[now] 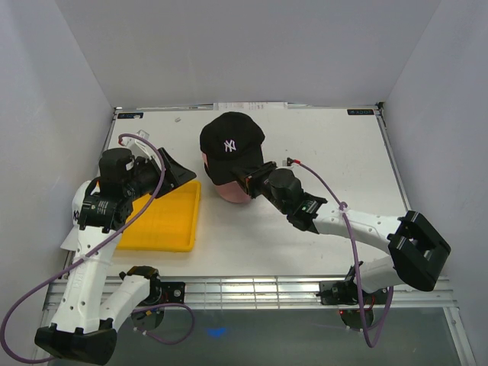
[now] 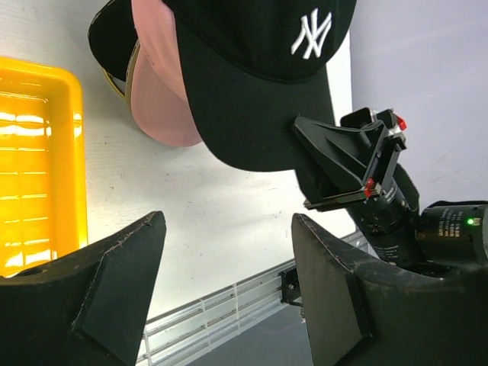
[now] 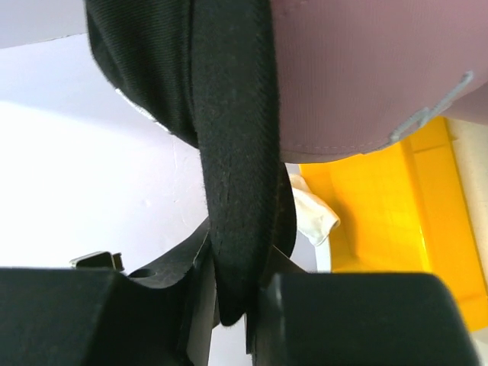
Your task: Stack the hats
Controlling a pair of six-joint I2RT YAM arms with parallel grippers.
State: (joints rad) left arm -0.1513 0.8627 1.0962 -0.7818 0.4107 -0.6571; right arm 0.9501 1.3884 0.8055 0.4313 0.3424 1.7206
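Right gripper (image 3: 235, 267) jaws are pinched narrow on the brim of the black cap (image 1: 232, 139). The brim edge runs straight down between the fingers, with fabric against both sides. The crown of that cap sits beyond the jaws, white NY logo facing up in the overhead view.

The pink cap (image 3: 366, 69) is directly under the black one. Its brim is just beside the right jaws on the tray side and is not in the grip.

A tan rim (image 2: 130, 76) peeks out next to the pink cap on the far side of the pile (maybe a third cap, too little showing to tell).

Left gripper (image 2: 227, 221) jaws are wide apart, with only bare table (image 2: 229, 191) showing through the gap. The cap pile lies ahead of these jaws, clear of both fingers.

The yellow tray (image 2: 38, 152) sits off to one side of the left jaws. A scrap of white fabric (image 3: 313, 213) lies past the right jaws at the tray's edge; can't tell what it is.
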